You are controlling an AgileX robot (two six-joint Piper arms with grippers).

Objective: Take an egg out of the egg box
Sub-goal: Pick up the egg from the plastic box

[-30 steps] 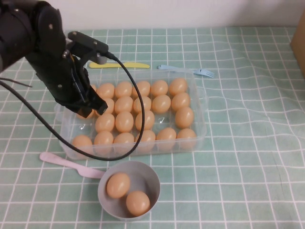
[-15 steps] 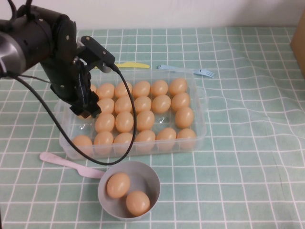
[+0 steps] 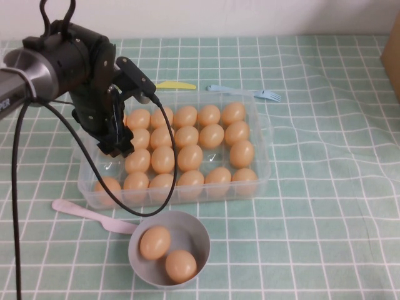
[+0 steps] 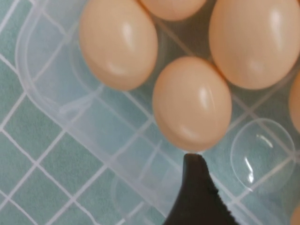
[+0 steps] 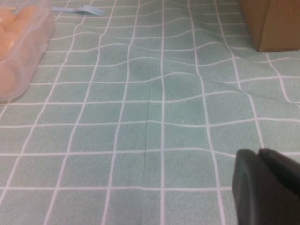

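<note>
While the left gripper hangs over the left end of the egg box, only one dark fingertip shows in the left wrist view, its tip right at an egg seated in its well; the claw is apart. Box is nearly full of tan eggs. Grey bowl in front of the box has two eggs in it, pink knife just left of it. Right gripper sits low over bare green checked cloth, well right of the box; claw is shut.
</note>
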